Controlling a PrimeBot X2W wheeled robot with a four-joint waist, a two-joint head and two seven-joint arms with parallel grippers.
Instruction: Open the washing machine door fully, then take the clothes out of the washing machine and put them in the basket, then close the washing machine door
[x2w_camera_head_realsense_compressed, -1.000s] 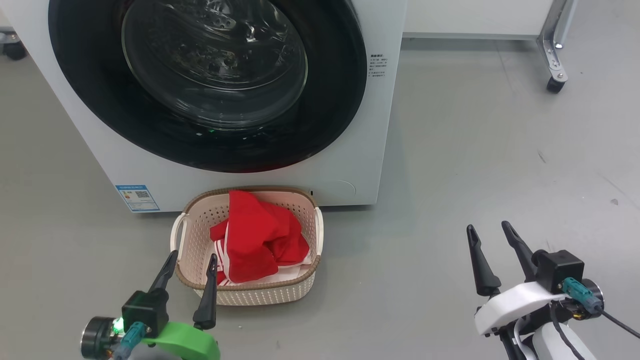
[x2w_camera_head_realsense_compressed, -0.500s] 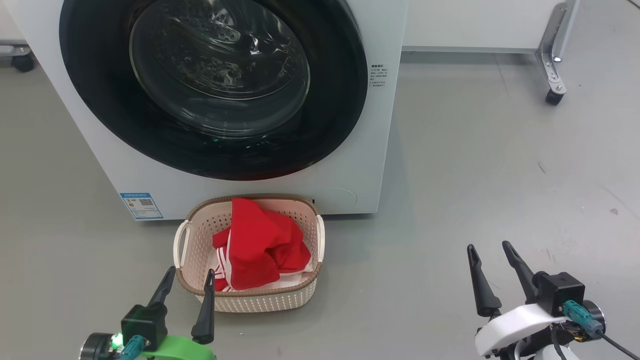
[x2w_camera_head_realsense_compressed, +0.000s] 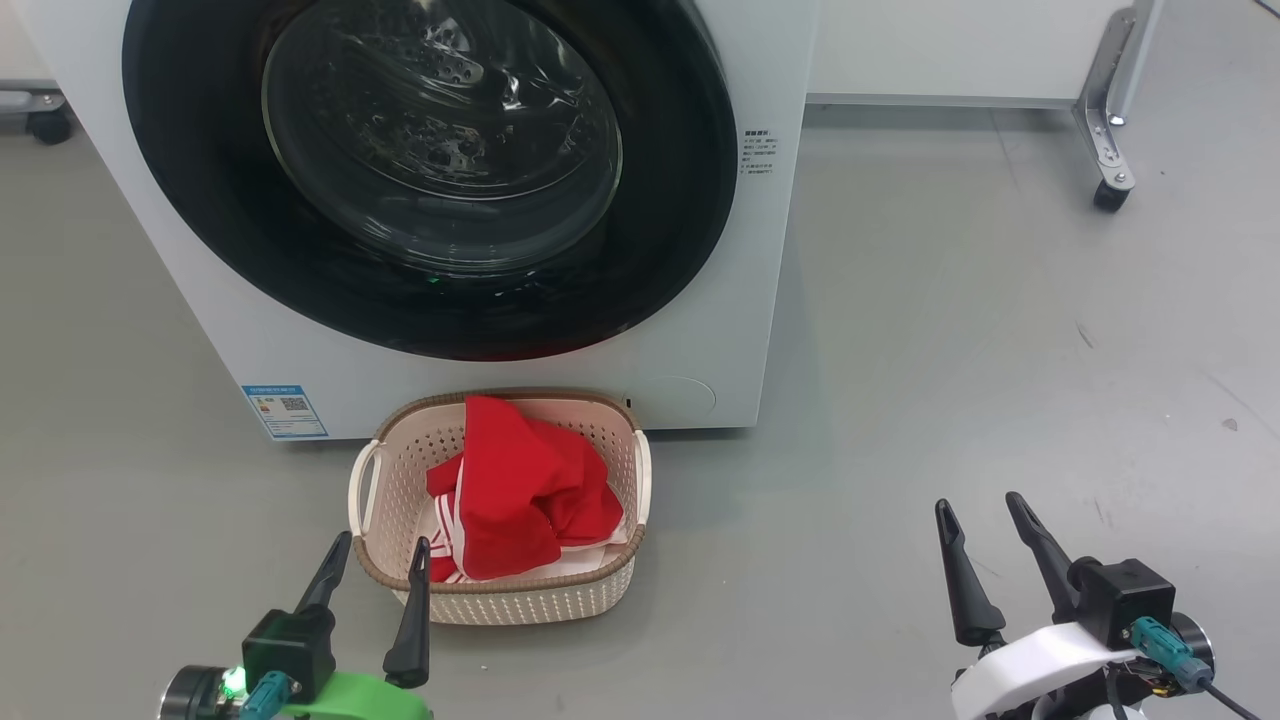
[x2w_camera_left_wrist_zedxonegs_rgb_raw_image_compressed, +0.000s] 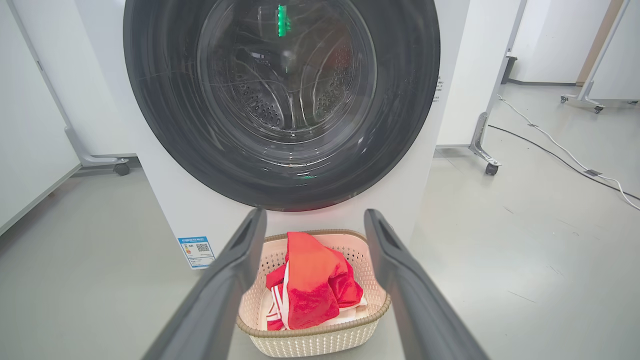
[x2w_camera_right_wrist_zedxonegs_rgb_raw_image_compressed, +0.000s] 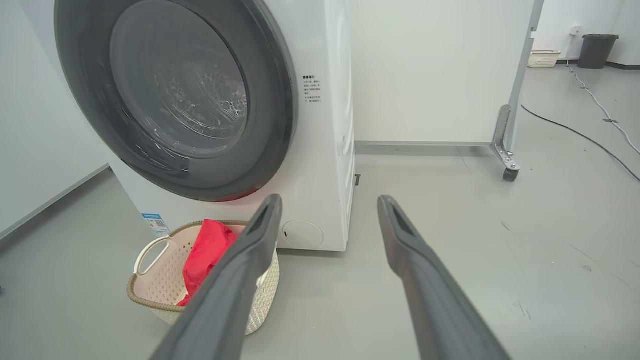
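Clothes (x2w_camera_head_realsense_compressed: 520, 490) lie heaped in the basket (x2w_camera_head_realsense_compressed: 520, 603), on the floor just in front of the washing machine (x2w_camera_head_realsense_compressed: 740, 350), below the closed washing machine door (x2w_camera_head_realsense_compressed: 680, 200); left gripper (x2w_camera_head_realsense_compressed: 384, 540) hangs at the basket's near rim, fingers spread, holding nothing; right gripper (x2w_camera_head_realsense_compressed: 978, 501) sits well apart to the right, likewise spread and empty

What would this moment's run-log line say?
glossy black-ringed round glass door shut | red white-striped garments in cream perforated basket | left tool open, empty | right tool open, empty
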